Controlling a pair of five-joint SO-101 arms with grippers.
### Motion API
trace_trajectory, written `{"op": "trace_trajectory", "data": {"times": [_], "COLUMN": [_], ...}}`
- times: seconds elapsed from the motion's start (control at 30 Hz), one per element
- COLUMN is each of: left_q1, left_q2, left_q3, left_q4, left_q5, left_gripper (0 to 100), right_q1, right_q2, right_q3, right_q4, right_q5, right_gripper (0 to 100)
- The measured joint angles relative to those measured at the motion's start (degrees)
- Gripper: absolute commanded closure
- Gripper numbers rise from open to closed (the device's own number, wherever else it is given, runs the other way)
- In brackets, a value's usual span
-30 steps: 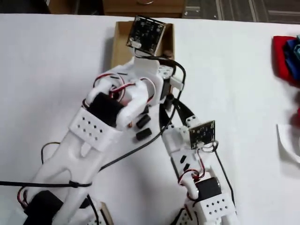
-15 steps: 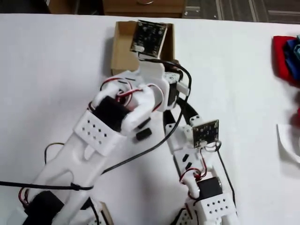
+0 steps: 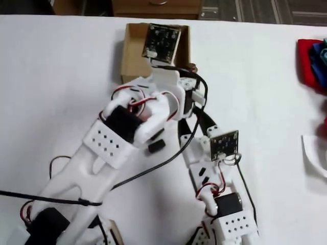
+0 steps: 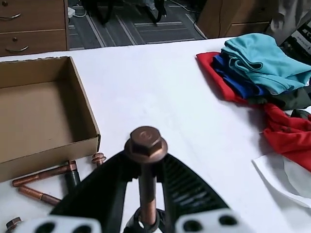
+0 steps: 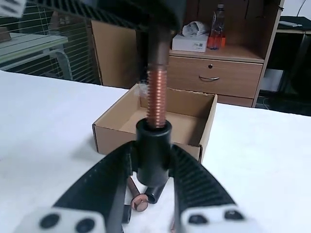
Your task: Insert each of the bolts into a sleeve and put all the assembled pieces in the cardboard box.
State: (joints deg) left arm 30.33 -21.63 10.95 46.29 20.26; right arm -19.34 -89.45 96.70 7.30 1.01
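Note:
My left gripper (image 4: 146, 158) is shut on a copper bolt (image 4: 146, 141) and holds it upright, head up. Its threaded end (image 5: 156, 99) stands in the mouth of a black sleeve (image 5: 153, 150), on which my right gripper (image 5: 153, 158) is shut. The open cardboard box (image 4: 43, 111) lies just beyond, with a bare floor (image 5: 187, 124). Loose bolts (image 4: 43, 174) and a sleeve (image 4: 72, 179) lie on the table by the box's near wall. In the high view the left arm (image 3: 107, 143) covers the spot where the grippers meet, beside the box (image 3: 134, 51).
Two more black sleeves (image 3: 156, 140) lie under the left arm's wrist. A pile of red, blue and teal cloths (image 4: 262, 68) sits at the table's right side, with a white sheet (image 4: 286, 179) near it. The right arm (image 3: 204, 173) rises from the front edge.
The left arm's wrist has shifted a little to the right and down in the high view, and the right arm's wrist has edged right with it. Both grips are unchanged.

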Motion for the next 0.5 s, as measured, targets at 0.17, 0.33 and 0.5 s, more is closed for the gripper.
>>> {"op": "trace_trajectory", "data": {"times": [0.17, 0.33, 0.5], "left_q1": [0.1, 0.1, 0.1], "left_q2": [0.0, -0.4, -0.6], "left_q3": [4.5, 6.9, 9.1], "left_q4": [-4.6, -5.7, -4.4], "left_q5": [-5.2, -6.2, -6.2], "left_gripper": [97, 97, 97], "right_q1": [0.0, 0.0, 0.0], "right_q2": [0.1, 0.1, 0.1], "right_q3": [0.0, 0.0, 0.0], "right_q4": [0.0, 0.1, 0.1], "right_q5": [0.0, 0.0, 0.0], "right_gripper": [97.8, 97.8, 97.8]}}
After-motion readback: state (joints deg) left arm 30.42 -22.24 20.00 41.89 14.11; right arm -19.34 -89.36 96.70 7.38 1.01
